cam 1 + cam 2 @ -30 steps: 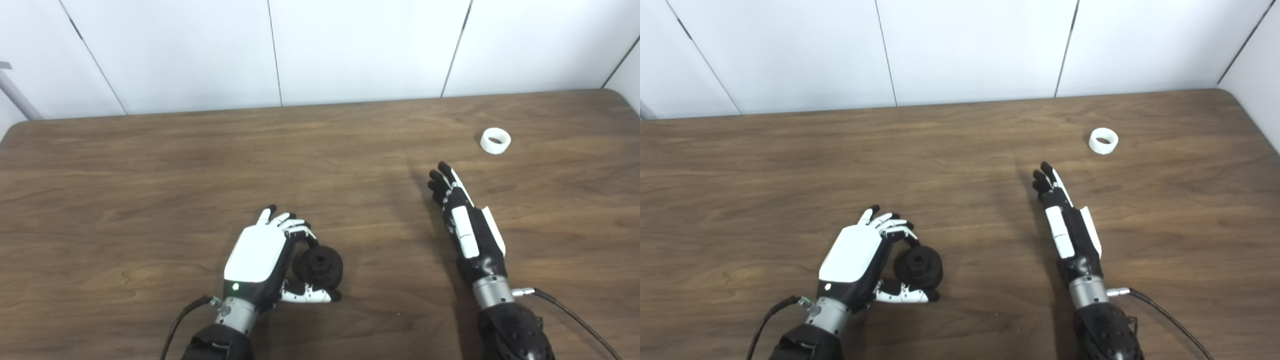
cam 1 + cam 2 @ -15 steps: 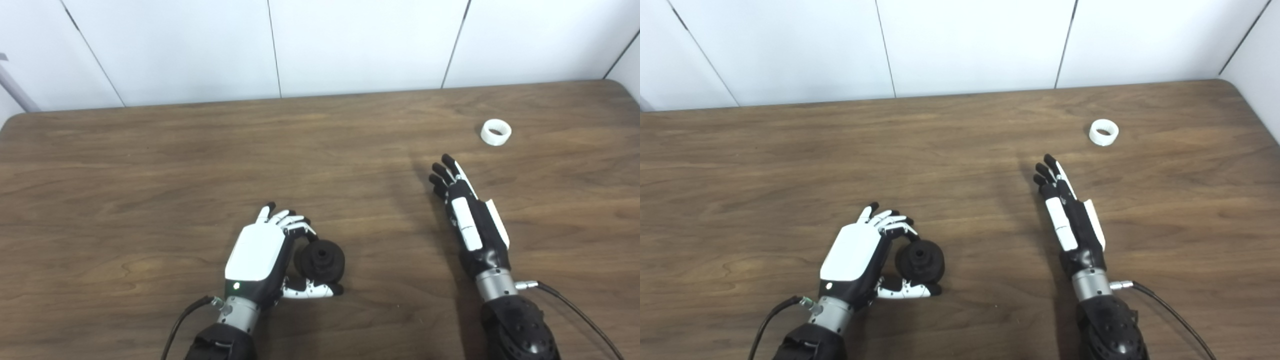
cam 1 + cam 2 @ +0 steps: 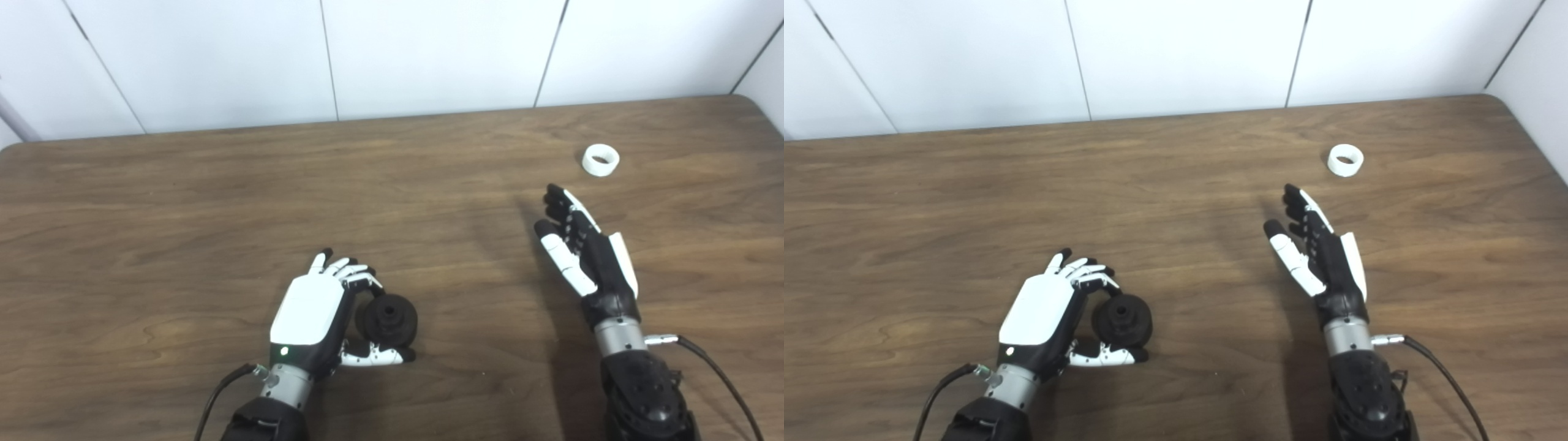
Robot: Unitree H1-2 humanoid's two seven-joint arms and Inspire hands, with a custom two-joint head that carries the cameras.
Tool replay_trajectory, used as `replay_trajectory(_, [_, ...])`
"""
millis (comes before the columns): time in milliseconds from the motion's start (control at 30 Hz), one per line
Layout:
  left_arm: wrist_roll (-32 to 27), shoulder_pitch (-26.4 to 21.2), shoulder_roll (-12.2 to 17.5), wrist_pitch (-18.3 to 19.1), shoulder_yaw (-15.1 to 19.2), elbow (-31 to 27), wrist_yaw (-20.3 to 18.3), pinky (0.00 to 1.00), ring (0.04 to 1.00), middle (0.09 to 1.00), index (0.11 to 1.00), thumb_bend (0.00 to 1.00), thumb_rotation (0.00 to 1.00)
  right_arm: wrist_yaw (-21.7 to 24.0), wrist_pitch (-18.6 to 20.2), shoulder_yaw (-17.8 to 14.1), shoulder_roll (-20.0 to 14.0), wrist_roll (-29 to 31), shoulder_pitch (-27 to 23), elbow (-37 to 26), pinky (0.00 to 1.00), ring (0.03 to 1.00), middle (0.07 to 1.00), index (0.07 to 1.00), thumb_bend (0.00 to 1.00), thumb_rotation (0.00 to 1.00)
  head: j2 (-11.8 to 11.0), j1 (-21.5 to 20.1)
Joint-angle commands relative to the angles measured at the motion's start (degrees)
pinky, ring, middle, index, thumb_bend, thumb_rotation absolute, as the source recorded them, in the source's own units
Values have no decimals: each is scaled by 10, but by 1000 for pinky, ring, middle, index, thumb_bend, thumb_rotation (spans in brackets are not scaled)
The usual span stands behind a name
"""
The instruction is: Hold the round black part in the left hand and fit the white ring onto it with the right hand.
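The round black part [image 3: 388,317] sits low at the table's near middle, with my left hand [image 3: 318,309] shut on it, fingers curled over its top and the thumb under its near side. The white ring [image 3: 600,160] lies flat on the wood at the far right. My right hand [image 3: 582,251] hovers open, palm turned left, thumb spread from the fingers. Its fingertips point toward the ring and stop a short way before it, holding nothing.
The brown wooden table [image 3: 184,214] spans the view, with its rounded far right corner by a white panelled wall [image 3: 429,55]. Cables run from both wrists off the bottom edge.
My right hand has moved forward and rightward toward the ring, and its thumb has spread out from the fingers. The left hand keeps its hold on the black part. The camera has shifted a little.
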Motion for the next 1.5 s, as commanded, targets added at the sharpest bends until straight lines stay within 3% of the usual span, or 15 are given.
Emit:
replay_trajectory(0, [8,13,20,10,2,27,-34,1000,877,782,482,524,55,-11,3,-9,-7,-14,-22,-32,850,872,868,870,585,541,0,-8])
replay_trajectory(267, [-3,16,27,11,7,24,-39,1000,879,786,483,525,56,-13,64,-33,-50,-71,-78,-53,790,835,848,835,667,407,-1,-40])
replay_trajectory(400, [-9,17,31,6,9,27,-33,1000,879,784,482,525,55,0,114,-36,-76,-98,-107,-57,790,829,840,823,710,416,-3,-54])
replay_trajectory(633, [-14,18,40,0,13,24,-35,1000,877,779,482,525,55,14,150,-45,-132,-114,-157,-22,826,848,836,768,761,379,-6,-78])
replay_trajectory(800, [-26,21,44,-4,20,27,-31,1000,873,776,483,524,54,16,144,-47,-170,-114,-184,15,893,902,877,777,763,358,-9,-94])
replay_trajectory(967, [-31,22,48,-5,24,28,-33,1000,876,777,483,524,54,27,164,-33,-208,-148,-221,63,902,932,926,791,804,327,-15,-106])
replay_trajectory(1300, [-36,24,57,-11,26,26,-33,1000,881,779,484,524,54,52,165,-8,-239,-169,-290,198,825,933,935,772,836,223,-18,-110])
replay_trajectory(1467, [-39,26,59,-13,29,26,-33,1000,881,780,484,524,54,76,166,20,-257,-218,-318,254,791,925,928,774,882,240,-22,-108])
